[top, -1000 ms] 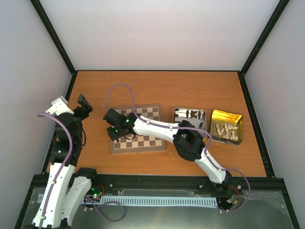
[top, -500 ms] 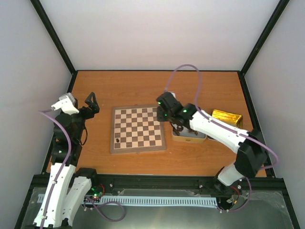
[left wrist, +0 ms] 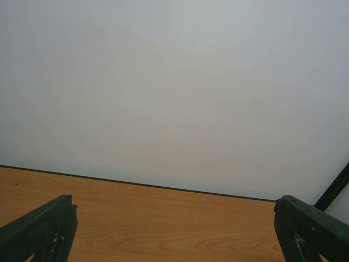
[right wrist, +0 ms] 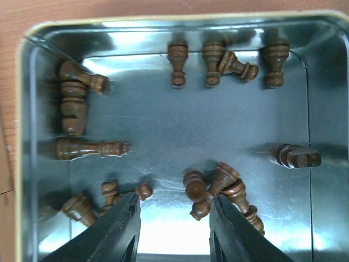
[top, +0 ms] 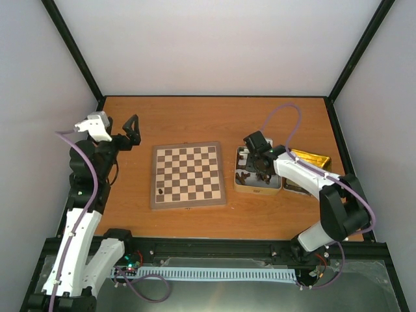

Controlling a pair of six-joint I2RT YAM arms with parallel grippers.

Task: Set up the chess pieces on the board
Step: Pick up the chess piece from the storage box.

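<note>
Right jaws hanging parted, empty, over tin (right wrist: 163,125); dark pieces (right wrist: 224,177) clustering at 5 o'clock, risking double pickup. Left jaws gaping, empty.

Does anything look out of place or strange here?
Nothing looks spilled or broken. The dark pieces lie jumbled in the silver tin, several tipped on their sides; only one piece is on the board.

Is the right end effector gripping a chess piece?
No: the right end effector hangs open over the tin, nothing between its jaws.
</note>
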